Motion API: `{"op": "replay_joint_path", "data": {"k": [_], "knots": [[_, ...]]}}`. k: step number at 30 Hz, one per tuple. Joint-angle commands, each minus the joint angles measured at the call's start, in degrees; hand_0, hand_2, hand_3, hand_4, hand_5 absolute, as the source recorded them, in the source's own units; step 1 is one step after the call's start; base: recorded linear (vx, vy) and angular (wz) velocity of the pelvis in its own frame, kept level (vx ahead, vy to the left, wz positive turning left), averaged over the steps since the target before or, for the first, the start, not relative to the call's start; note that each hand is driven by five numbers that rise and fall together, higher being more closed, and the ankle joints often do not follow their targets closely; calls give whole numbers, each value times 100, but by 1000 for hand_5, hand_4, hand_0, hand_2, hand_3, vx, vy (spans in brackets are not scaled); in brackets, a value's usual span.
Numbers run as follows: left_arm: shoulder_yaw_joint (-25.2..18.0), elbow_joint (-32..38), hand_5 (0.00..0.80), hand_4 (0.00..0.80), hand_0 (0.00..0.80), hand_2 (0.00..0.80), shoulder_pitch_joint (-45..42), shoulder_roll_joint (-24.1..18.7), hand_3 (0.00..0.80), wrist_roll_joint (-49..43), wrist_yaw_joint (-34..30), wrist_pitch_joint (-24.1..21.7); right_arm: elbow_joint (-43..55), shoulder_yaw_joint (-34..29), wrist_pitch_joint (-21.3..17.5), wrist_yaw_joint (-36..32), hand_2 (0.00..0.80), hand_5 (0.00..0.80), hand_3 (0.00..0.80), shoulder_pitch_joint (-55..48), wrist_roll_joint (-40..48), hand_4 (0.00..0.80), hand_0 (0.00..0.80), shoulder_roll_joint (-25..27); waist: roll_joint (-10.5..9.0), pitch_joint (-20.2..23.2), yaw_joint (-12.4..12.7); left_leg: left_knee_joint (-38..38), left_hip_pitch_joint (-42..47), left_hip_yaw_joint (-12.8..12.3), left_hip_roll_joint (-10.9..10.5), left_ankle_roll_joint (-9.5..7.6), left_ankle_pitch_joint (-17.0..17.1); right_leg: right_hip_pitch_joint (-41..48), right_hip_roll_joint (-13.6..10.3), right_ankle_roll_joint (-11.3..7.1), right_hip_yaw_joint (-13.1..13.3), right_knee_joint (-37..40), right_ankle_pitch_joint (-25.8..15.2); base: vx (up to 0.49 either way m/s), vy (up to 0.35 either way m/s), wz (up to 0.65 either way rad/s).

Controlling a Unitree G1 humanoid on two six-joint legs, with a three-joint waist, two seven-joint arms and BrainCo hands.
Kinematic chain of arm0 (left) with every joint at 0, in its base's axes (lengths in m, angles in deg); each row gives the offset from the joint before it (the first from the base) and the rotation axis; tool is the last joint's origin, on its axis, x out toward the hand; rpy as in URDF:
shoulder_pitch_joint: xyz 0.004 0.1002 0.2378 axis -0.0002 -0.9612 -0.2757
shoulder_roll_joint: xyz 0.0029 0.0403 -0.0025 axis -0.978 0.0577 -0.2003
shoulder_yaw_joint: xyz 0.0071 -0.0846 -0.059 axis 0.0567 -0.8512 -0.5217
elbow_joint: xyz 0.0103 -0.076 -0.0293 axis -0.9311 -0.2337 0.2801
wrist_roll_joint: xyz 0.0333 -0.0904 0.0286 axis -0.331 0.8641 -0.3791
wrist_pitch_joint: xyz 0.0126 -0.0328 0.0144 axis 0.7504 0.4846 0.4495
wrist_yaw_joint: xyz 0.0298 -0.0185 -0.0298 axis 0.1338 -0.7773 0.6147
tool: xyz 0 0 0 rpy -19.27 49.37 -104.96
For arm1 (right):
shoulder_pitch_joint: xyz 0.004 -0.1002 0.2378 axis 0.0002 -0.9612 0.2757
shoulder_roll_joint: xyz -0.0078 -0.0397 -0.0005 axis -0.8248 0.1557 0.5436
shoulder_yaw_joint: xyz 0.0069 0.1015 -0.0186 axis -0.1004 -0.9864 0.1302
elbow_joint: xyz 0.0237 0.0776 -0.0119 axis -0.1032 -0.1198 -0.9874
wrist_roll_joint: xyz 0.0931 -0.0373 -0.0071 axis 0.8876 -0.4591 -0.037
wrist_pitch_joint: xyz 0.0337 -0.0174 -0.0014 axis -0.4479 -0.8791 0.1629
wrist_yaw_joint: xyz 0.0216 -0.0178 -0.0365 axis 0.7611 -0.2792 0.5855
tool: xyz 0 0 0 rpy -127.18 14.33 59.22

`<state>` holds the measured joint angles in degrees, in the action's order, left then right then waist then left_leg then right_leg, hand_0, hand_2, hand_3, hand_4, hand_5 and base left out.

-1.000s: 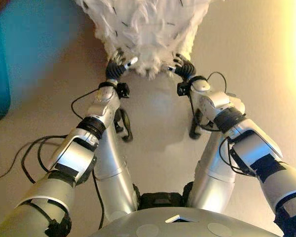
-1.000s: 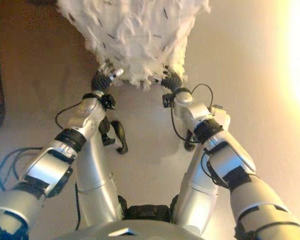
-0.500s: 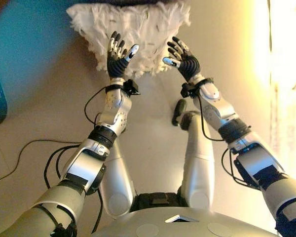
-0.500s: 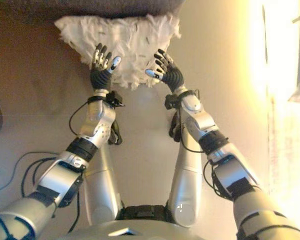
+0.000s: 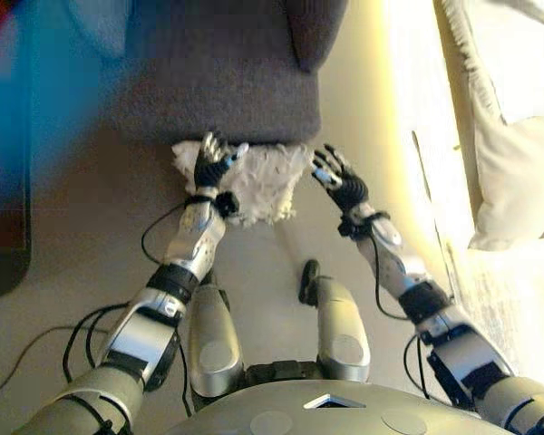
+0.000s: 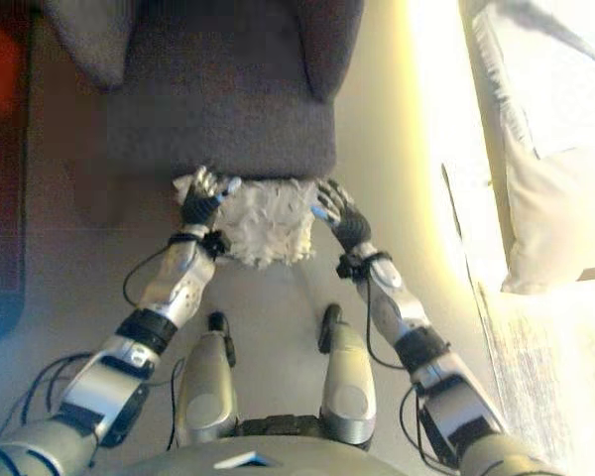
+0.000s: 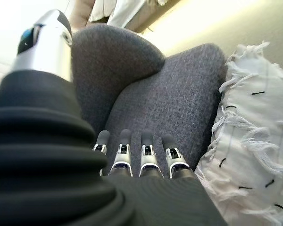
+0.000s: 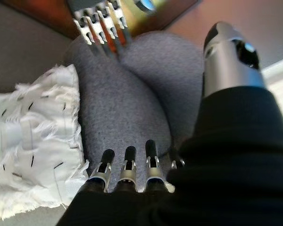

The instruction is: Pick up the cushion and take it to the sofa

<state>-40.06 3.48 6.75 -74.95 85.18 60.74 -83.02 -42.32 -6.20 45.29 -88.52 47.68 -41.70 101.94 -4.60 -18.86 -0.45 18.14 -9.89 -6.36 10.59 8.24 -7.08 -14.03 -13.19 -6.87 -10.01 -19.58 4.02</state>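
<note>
The white fringed cushion point(image 5: 263, 177) lies on the floor against the front of the grey sofa point(image 5: 218, 82). My left hand point(image 5: 213, 166) is open with straight fingers, held up at the cushion's left edge. On the other side my right hand point(image 5: 341, 184) is open too, a little clear of the cushion's right edge. Neither hand holds anything. In the left wrist view the cushion point(image 7: 254, 141) shows beside the sofa seat point(image 7: 170, 108). The right wrist view has the cushion point(image 8: 33, 127) in front of the sofa point(image 8: 118, 108).
A pale padded piece with a large cream pillow point(image 5: 512, 172) lies on the right in bright light. A dark flat object point(image 5: 4, 236) sits on the floor at the left. The sofa's armrest point(image 5: 313, 32) rises at its right side.
Both hands have opened and let go of the cushion, which has dropped to the floor at the sofa's front. The camera has moved, and the sofa has come into view.
</note>
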Motion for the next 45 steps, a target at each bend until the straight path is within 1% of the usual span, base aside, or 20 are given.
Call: {"op": "replay_joint_path", "data": {"k": [1,5,8,11,14,17,20,22,24,26,27,29,30,31,33,34,38,39,42,45], "knots": [[-210,355,0,0,0,0,-576,-118,0,31,-743,-25,444,-312,75,-362,0,0,0,-569,-172,0,0,-92,33,920,105,-855,143,-1,-137,-398,859,791,-252,-198,-8,1156,-679,218,24,-17],[-743,589,0,0,0,0,-1415,-134,0,136,-1343,122,585,-472,367,-574,0,0,0,-1097,-154,0,0,-226,38,1327,58,-1203,682,-140,-139,-426,838,1147,-72,-177,97,1449,-686,176,-12,-12],[-974,706,0,0,0,0,-1740,-124,0,173,-1433,237,675,-623,598,-506,0,0,0,-1257,7,0,0,-317,18,1445,23,-1250,927,-244,-112,-438,762,1363,-2,-142,144,1530,-645,134,-62,-15],[-1066,673,0,0,0,0,-1797,-141,0,445,-1472,290,739,-577,593,-414,0,0,0,-1276,-166,0,0,-280,-24,1546,-40,-1343,1168,-285,-67,-440,726,1477,77,-115,225,1522,-593,98,-96,-10],[-1044,607,0,0,0,0,-1728,-156,0,596,-1606,279,738,-470,599,-408,0,0,0,-1191,-234,0,0,-162,-57,1604,-74,-1423,1295,-211,-37,-442,725,1562,181,-64,327,1489,-514,73,-87,-11],[-961,751,0,0,0,0,-1727,-109,0,681,-1543,337,902,-486,836,-313,0,0,0,-1222,-124,0,0,-12,-94,1643,-98,-1503,1325,-24,-31,-430,755,1607,275,-19,435,1533,-497,10,-70,-2],[-896,758,0,0,0,0,-1690,-54,0,598,-1486,415,883,-553,905,-281,0,0,0,-1240,144,0,0,18,-105,1635,-100,-1458,1290,35,-129,-447,738,1642,275,-19,385,1541,-513,-37,22,5],[-840,710,0,0,0,0,-1627,-27,0,585,-1562,434,856,-584,836,-308,0,0,0,-1232,275,0,0,-8,-82,1637,-65,-1543,1280,132,-394,-550,694,1645,236,-72,357,1527,-538,-47,114,1],[-778,648,0,0,0,0,-1589,-52,0,522,-1635,444,738,-567,662,-345,0,0,0,-1200,320,0,0,-52,-51,1625,-46,-1622,1315,150,-567,-666,641,1620,176,-111,324,1452,-550,-79,235,7],[-735,606,0,0,0,0,-1575,-69,0,409,-1623,434,668,-533,606,-323,0,0,0,-1141,321,0,0,-104,-28,1630,-44,-1664,1358,144,-668,-738,602,1600,122,-147,327,1327,-581,-73,290,7],[-693,602,0,0,0,0,-1553,-96,0,365,-1585,421,668,-532,607,-304,0,0,0,-1137,328,0,0,-136,-27,1638,-49,-1664,1356,98,-726,-792,572,1580,66,-174,310,1220,-639,-62,298,3],[-675,636,0,0,0,0,-1521,-177,0,521,-1526,424,625,-545,641,-300,0,0,0,-1154,333,0,0,-225,-64,1622,-34,-1619,1320,183,-946,-967,472,1303,-133,-232,386,695,-1028,-75,335,0],[-697,688,0,0,0,0,-1503,-210,0,597,-1497,433,589,-536,616,-294,0,0,0,-1185,311,0,0,-276,-17,1554,-42,-1526,1294,195,-1024,-1076,408,931,-259,-237,522,-148,-1433,-95,380,-10],[-707,749,0,0,0,0,-1475,-238,0,612,-1455,463,529,-519,569,-300,0,0,0,-1213,294,0,0,-303,31,1486,-53,-1446,1292,203,-1047,-1132,353,585,-304,-227,660,-709,-1735,-89,357,-20],[-704,818,0,0,0,0,-1395,-318,0,534,-1389,543,385,-508,524,-304,0,0,0,-1244,442,0,0,-323,85,1378,-63,-1282,1306,245,-1043,-1172,219,181,-311,-220,872,-1293,-2010,-23,243,-12],[-713,820,0,0,0,0,-1372,-348,0,466,-1380,566,329,-523,547,-337,0,0,0,-1250,528,0,0,-323,80,1356,-60,-1243,1324,247,-1036,-1170,176,128,-314,-235,905,-1325,-2069,43,128,-4],[-656,866,0,0,0,0,-1286,-424,0,512,-1179,621,177,-547,615,-315,0,0,0,-1341,530,0,0,-313,-127,1385,-135,-1153,1383,257,-1077,-1105,85,331,-245,-408,1105,-55,-2382,137,-36,-5],[-594,835,0,0,0,0,-1236,-397,0,515,-1121,633,102,-562,574,-286,0,0,0,-1360,522,0,0,-317,-242,1393,-185,-1057,1376,290,-1130,-1092,-12,378,-229,-443,1226,596,-2381,190,-132,-7],[-446,664,0,0,0,0,-1156,-281,0,475,-1138,576,-112,-704,534,-356,0,0,0,-1430,663,0,0,-268,-473,1399,-313,-746,1329,388,-1188,-1094,-332,462,-171,-544,1409,1920,-2288,260,-144,-12],[-373,567,0,0,0,0,-1163,-213,0,340,-1141,564,-240,-833,618,-525,0,0,0,-1478,836,0,0,-149,-614,1393,-421,-485,1361,376,-1172,-1130,-589,360,-38,-587,1439,2458,-2242,331,-165,8]]}}
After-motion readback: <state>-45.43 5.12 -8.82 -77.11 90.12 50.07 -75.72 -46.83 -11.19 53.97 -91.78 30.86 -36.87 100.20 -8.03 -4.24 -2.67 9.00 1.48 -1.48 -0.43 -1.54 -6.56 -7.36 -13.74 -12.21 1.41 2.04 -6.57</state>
